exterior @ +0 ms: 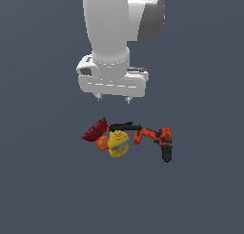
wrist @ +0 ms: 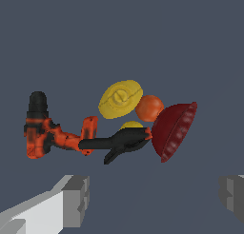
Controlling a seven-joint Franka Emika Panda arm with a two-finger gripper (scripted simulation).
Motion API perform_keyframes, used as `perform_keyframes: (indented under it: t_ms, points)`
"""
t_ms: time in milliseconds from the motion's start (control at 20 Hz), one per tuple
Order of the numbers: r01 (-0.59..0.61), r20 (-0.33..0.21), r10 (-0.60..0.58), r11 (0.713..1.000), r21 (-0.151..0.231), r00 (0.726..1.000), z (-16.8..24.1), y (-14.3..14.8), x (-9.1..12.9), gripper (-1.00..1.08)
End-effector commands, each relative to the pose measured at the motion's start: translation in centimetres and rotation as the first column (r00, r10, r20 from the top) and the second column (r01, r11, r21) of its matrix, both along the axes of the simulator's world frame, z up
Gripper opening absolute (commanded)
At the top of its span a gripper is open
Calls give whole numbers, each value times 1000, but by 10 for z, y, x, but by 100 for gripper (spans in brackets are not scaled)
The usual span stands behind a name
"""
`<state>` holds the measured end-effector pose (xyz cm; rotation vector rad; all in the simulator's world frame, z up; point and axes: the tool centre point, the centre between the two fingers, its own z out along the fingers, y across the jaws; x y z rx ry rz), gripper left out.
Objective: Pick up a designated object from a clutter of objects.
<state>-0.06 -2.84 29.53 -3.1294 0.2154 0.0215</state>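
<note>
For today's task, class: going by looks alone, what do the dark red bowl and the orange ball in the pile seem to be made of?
Bowl: probably hard plastic, smooth with a soft sheen; a uniform dark red with faint ridges inside.
Ball: possibly plastic or rubber, matte; plain flat orange with no visible texture. As this is a simulator's render, both are guesses.

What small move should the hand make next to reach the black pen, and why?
Probably lower straight down. The hand hangs open above the pile, touching nothing, and the black pen lies almost right beneath it, between the red bowl and the drill, atop the yellow object.
</note>
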Motion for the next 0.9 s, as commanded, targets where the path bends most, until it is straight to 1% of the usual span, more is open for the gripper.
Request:
perform_keyframes:
  t_ms: [0,200,400,600,850]
  points:
    - [44,0,-44,999,0,999,-9,2,0,100]
    - [131,1,-131,991,-1,991,-28,5,1,100]
    - [227,2,-227,974,-2,974,-49,9,0,100]
    - [321,3,-321,947,-3,947,-69,12,-2,100]
    - [434,5,-434,901,-4,901,-94,17,-5,100]
